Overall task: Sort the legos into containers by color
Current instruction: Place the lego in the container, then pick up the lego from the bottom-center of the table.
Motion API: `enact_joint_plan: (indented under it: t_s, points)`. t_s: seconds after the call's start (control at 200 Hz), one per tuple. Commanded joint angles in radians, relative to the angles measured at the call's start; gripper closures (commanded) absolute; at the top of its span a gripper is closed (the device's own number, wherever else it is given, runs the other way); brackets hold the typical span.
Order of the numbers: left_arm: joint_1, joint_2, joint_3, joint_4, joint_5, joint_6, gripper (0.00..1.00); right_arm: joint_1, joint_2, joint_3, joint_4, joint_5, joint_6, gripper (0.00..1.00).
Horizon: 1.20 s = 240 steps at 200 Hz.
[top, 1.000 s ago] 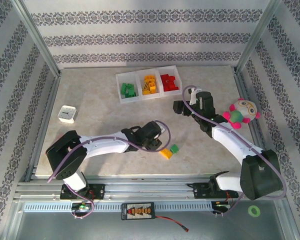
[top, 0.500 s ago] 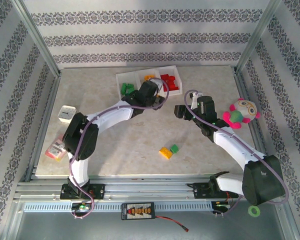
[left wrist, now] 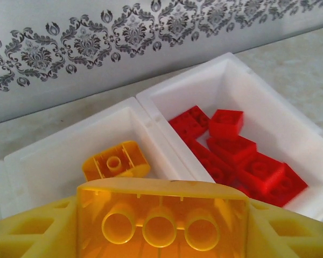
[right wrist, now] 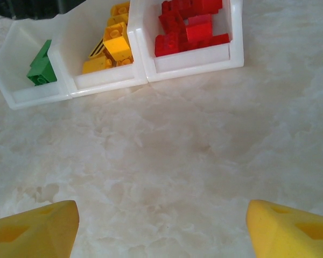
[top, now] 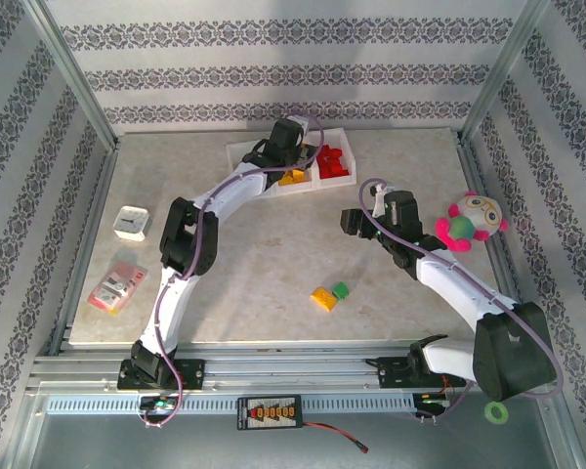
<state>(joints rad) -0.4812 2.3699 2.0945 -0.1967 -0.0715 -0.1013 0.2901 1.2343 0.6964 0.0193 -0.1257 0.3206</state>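
So your left tool (left wrist: 161,232) is clamped on a yellow lego (left wrist: 161,207) right above the middle container (left wrist: 54,161), while your right tool (right wrist: 161,231) hangs wide open over the worktop (right wrist: 177,145).

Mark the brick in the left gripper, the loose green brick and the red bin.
held yellow brick (left wrist: 161,220): left wrist view, hollow underside.
loose green brick (top: 341,290): top view, upper face.
red bin (left wrist: 280,121): left wrist view, right inner wall.

Glossy plastic legos (left wrist: 269,174), matt wht bins (left wrist: 274,113), smooth marbled tbl (right wrist: 177,150)
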Motion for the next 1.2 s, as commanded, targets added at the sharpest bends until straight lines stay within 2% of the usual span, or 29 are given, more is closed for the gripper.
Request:
enact_joint_plan:
  t_s: [0.0, 0.135, 0.225, 0.345, 0.5, 0.73, 0.884, 1.014, 1.114, 1.194]
  points:
    - [0.025, 0.064, 0.083, -0.033, -0.009, 0.039, 0.43, 0.002, 0.004, -0.026, 0.013, -0.017, 0.027, 0.19]
    - [0.033, 0.104, 0.131, -0.053, -0.015, 0.058, 0.42, 0.010, 0.005, -0.032, 0.018, -0.018, 0.025, 0.19]
    - [0.033, 0.101, 0.131, -0.058, -0.011, 0.065, 0.31, 0.020, 0.013, -0.029, 0.014, -0.024, 0.025, 0.19]
    - [0.034, 0.068, 0.127, -0.086, 0.002, 0.087, 0.11, 0.042, 0.017, -0.027, 0.005, -0.029, 0.026, 0.18]
    - [0.033, -0.026, 0.046, -0.079, 0.011, 0.110, 0.01, 0.080, 0.002, -0.037, -0.024, -0.016, 0.030, 0.17]
    - [0.026, -0.275, -0.308, 0.114, 0.072, 0.091, 0.01, 0.169, -0.042, -0.061, -0.130, 0.062, 0.059, 0.17]
    - [0.003, -0.478, -0.615, 0.274, 0.129, 0.111, 0.01, 0.256, -0.044, -0.032, -0.310, 0.160, 0.085, 0.17]
    - [-0.050, -0.644, -0.880, 0.398, 0.119, 0.185, 0.01, 0.325, -0.023, -0.009, -0.444, 0.233, 0.106, 0.18]
    - [-0.104, -0.774, -1.079, 0.503, 0.106, 0.242, 0.01, 0.358, 0.004, -0.005, -0.487, 0.226, 0.121, 0.21]
    - [-0.152, -0.867, -1.194, 0.523, 0.086, 0.268, 0.01, 0.381, 0.031, 0.001, -0.505, 0.206, 0.124, 0.23]
